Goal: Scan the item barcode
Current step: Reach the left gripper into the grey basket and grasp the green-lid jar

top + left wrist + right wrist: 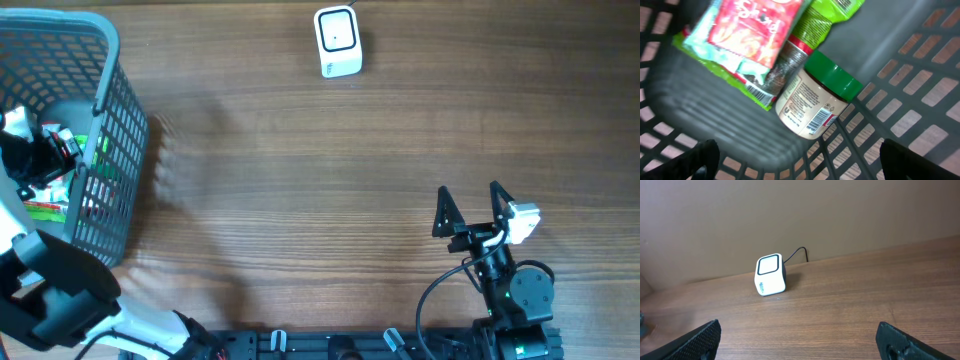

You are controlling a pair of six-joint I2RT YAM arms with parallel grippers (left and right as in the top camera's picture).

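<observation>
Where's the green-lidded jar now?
In the left wrist view, the jar lies on its side in the basket, far left overhead, beside the packets.

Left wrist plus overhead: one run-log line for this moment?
left fingers: open, empty, in gray basket over green-lidded jar | right fingers: open, empty, facing barcode scanner | scan: not done

A jar (812, 102) lies beside packets (740, 35) inside a basket (112, 150) at the counter's (300, 180) left edge; a scanner (337, 42) stands at the far middle, well apart.
</observation>
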